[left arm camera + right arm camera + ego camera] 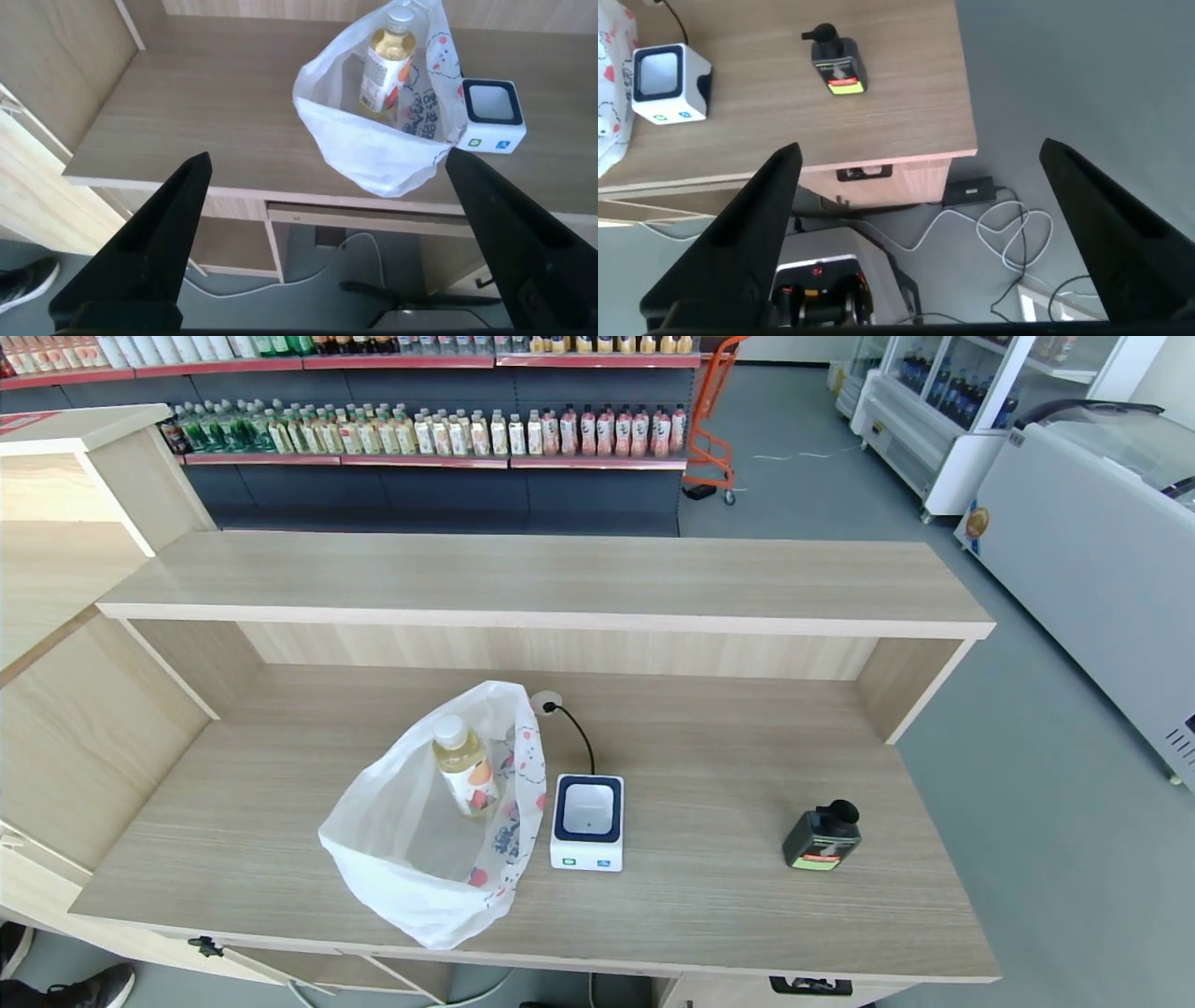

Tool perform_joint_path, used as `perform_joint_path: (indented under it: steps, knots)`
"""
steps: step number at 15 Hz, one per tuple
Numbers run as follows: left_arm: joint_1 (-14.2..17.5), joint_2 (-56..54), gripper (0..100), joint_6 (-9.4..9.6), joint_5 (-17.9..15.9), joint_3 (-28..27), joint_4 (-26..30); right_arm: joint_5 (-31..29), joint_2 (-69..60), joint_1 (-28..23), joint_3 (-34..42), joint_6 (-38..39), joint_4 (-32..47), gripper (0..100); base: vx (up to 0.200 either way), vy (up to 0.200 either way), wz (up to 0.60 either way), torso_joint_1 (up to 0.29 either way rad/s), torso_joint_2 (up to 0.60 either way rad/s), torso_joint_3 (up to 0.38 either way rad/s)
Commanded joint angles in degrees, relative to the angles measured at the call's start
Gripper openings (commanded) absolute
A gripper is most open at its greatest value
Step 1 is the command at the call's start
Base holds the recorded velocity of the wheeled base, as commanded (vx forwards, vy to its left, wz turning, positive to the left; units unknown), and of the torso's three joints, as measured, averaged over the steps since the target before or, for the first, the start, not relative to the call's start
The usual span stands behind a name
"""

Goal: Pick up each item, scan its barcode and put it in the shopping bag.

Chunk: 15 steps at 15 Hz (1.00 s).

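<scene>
The left gripper (327, 163) and the right gripper (920, 149) were seen with their fingers spread wide, nothing being held or touched, both poised off the near edge of the wooden counter (709, 747). A yellow drink bottle (462, 767) was stood inside the white shopping bag (411, 859), just beside the barcode scanner (587, 821), and a dark pump bottle (822, 838) was left well apart to the right. The drink bottle's base was veiled by the bag's plastic, and the pump bottle's label could not be made out.

A juice bottle (462, 767) stands in the white shopping bag (411, 887) beside the scanner (587, 821); a dark pump bottle (822, 838) sits apart.
</scene>
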Motion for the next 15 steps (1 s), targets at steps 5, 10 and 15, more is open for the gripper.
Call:
perform_joint_path:
  steps: [5, 10, 15]
  knots:
    - [0.0, 0.0, 100, -0.01, 0.0, 0.0, 0.0, -2.8, 57.9, -7.3, -17.6, -24.8, -6.2, 100, 0.0, 0.0, 0.0, 0.0, 0.0, 0.0]
    - [0.0, 0.0, 100, -0.01, 0.0, 0.0, 0.0, -0.4, 74.7, -7.2, -15.6, -45.5, -23.9, 100, 0.0, 0.0, 0.0, 0.0, 0.0, 0.0]
    - [0.0, 0.0, 100, -0.01, 0.0, 0.0, 0.0, 10.4, 82.7, -2.6, -12.8, -49.1, -32.1, 100, 0.0, 0.0, 0.0, 0.0, 0.0, 0.0]
